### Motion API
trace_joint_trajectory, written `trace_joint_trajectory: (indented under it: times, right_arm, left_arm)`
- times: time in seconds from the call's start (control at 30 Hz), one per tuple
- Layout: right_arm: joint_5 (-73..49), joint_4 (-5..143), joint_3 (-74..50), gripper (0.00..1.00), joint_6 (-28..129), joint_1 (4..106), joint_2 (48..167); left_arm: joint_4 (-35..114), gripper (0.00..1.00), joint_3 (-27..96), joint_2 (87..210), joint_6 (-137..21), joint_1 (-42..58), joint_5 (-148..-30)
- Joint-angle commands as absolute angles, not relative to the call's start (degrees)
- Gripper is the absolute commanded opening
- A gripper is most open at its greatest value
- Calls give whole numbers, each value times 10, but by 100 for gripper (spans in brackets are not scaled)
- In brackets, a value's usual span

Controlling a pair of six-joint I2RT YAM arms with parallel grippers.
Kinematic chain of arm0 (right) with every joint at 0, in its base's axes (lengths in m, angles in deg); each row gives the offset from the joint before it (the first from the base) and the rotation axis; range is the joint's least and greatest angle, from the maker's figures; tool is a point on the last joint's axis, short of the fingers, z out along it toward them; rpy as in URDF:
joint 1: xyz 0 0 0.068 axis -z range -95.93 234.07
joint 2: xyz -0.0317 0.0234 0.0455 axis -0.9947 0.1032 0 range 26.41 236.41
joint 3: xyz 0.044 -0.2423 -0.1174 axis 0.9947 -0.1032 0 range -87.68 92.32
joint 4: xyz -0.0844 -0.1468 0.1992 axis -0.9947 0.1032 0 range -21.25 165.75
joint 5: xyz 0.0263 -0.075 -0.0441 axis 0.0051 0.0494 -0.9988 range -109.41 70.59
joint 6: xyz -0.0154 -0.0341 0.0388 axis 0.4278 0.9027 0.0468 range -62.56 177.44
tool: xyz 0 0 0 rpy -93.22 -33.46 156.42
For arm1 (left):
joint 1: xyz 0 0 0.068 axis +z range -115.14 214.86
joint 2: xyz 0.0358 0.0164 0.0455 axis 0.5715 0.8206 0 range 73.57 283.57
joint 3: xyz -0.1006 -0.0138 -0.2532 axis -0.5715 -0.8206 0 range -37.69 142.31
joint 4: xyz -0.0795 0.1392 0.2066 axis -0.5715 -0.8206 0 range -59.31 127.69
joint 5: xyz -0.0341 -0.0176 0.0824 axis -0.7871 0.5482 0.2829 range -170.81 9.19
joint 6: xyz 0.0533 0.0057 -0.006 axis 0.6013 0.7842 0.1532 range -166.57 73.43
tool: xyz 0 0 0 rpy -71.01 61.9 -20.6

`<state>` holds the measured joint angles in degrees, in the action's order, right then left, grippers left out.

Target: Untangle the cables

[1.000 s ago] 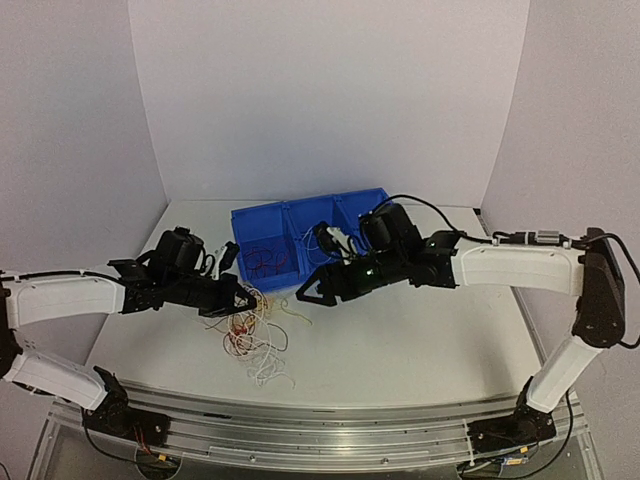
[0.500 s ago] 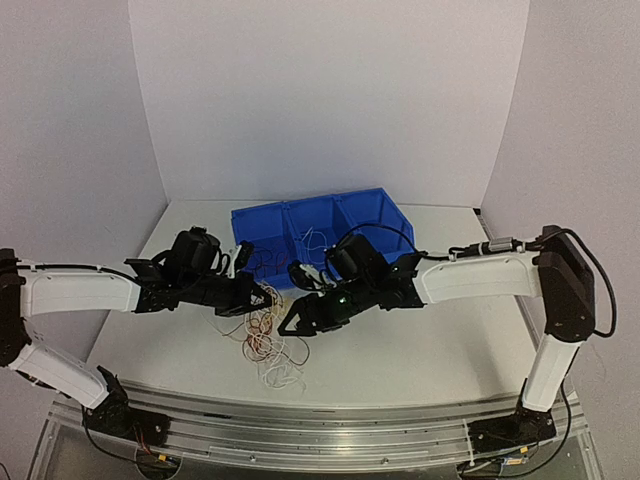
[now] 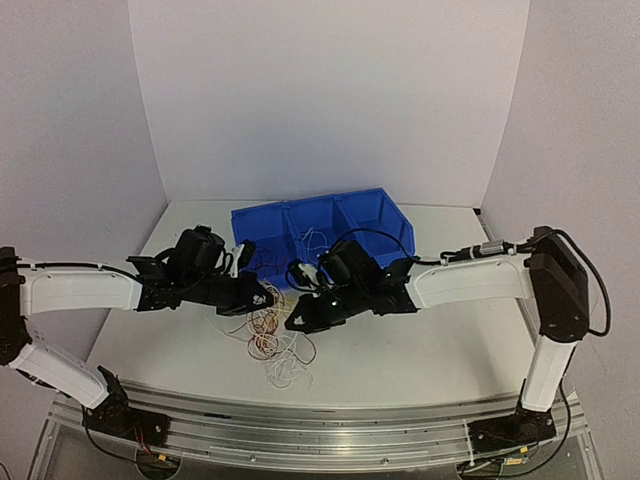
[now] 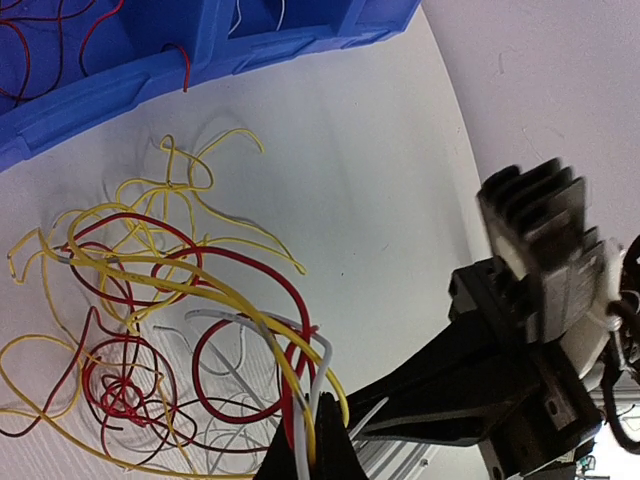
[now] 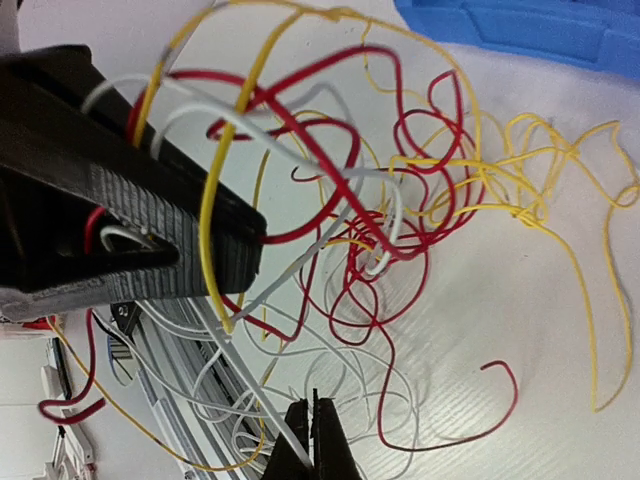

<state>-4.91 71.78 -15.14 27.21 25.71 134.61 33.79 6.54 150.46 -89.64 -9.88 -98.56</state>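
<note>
Thin curly red, yellow, white cables (image 3: 268,335) knotted, six o'clock of blue plastic bin (image 3: 385,215). Left fingers (image 4: 330,455), right fingers (image 5: 328,445) each clamped on some. We judge: partway done.

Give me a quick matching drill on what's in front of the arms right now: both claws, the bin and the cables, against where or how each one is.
1. left claw
2. right claw
3. blue bin
4. cables

a. behind the tangle, dark red strands inside
b. loose heap between both claws
c. shut on yellow, white and red strands
d. shut, a white strand at its tips

Pairs: 1-c, 2-d, 3-a, 4-b
</note>
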Motion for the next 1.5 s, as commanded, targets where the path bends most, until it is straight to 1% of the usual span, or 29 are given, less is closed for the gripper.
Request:
trace_joint_trajectory:
  times: [0.0,0.07,0.13,0.17,0.27,0.33,0.43,0.57,0.63,0.7,0.8,0.93,1.03,1.13,1.23,1.37,1.47]
  right_arm:
    - [-241,799,-201,0,265,258,1233]
    - [-315,836,-221,0,263,263,1191]
    - [-354,861,-244,0,265,272,1148]
    - [-358,869,-251,0,270,276,1131]
    - [-340,881,-254,0,296,281,1094]
    - [-313,885,-247,0,306,281,1082]
    - [-297,900,-228,0,319,281,1072]
    - [-288,917,-203,0,322,281,1067]
    - [-275,924,-193,0,318,281,1070]
    - [-262,929,-184,0,307,281,1071]
    - [-268,940,-178,0,269,282,1068]
    - [-280,948,-176,0,208,282,1064]
    - [-271,948,-169,0,180,281,1068]
    - [-263,949,-165,0,163,282,1069]
    - [-257,949,-165,0,147,281,1065]
    - [-249,949,-165,0,136,282,1060]
    - [-254,950,-166,0,139,282,1058]
  left_arm:
    - [263,4,86,1463,-883,-96,-891]
    - [243,10,81,1448,-886,-96,-871]
    - [235,21,73,1429,-887,-96,-858]
    - [237,31,68,1420,-885,-96,-860]
    - [252,73,52,1399,-866,-96,-898]
    - [261,87,46,1392,-853,-96,-918]
    - [283,98,37,1394,-834,-96,-963]
    - [340,99,36,1430,-830,-101,-1023]
    - [365,100,45,1461,-827,-118,-1022]
    - [373,100,68,1493,-814,-152,-980]
    - [384,100,113,1543,-806,-212,-886]
    - [485,100,124,1599,-844,-275,-788]
    - [507,100,155,1651,-835,-320,-709]
    - [486,100,203,1708,-870,-343,-633]
    - [486,100,219,1744,-934,-349,-573]
    - [509,98,230,1766,-976,-351,-540]
    - [580,97,192,1752,-937,-353,-578]
